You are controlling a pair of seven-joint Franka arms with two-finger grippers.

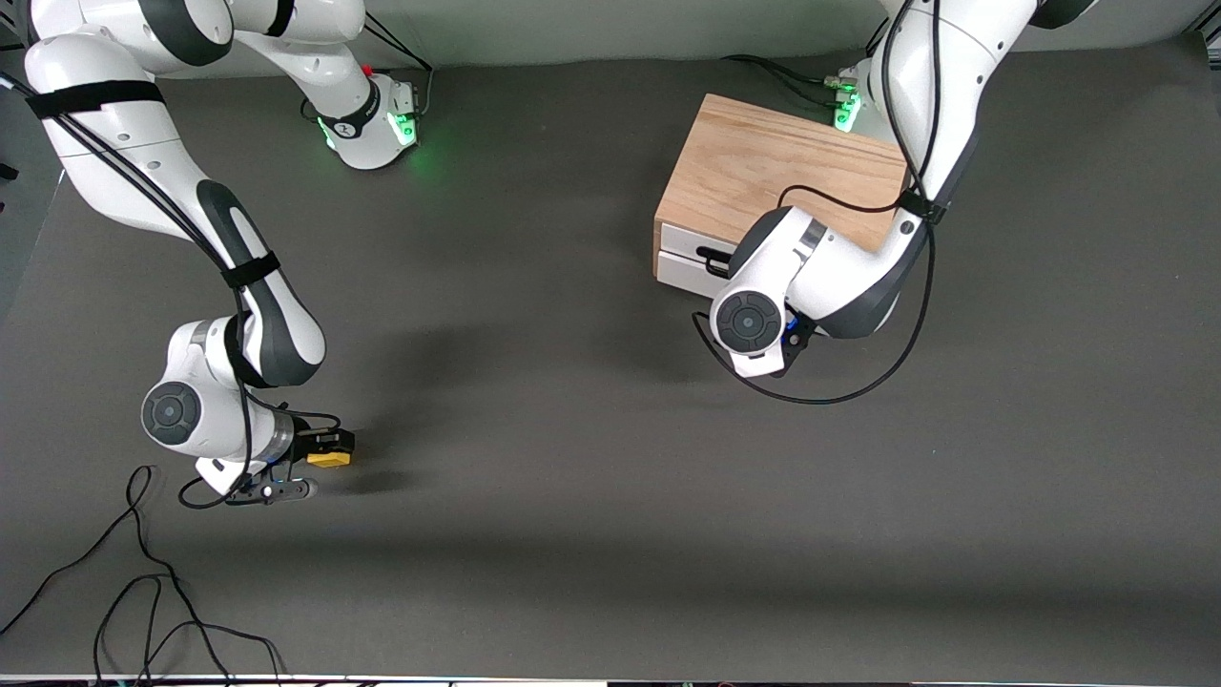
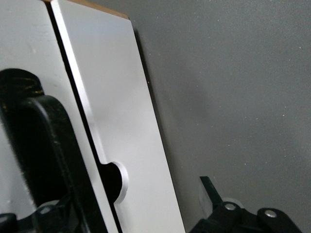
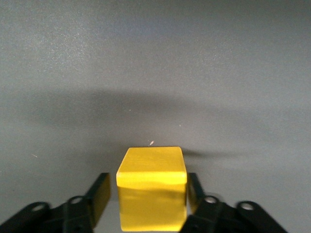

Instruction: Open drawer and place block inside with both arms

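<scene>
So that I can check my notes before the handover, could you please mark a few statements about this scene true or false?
1. The block rests on the table between the right gripper's jaws. True.
2. The drawer is pulled wide open. False: its white front sits closed against the cabinet, and no interior shows.
3. The left gripper is in front of the cabinet, by the black handle. True.
4. The block sits on top of the cabinet. False: it is on the table toward the right arm's end.
</scene>
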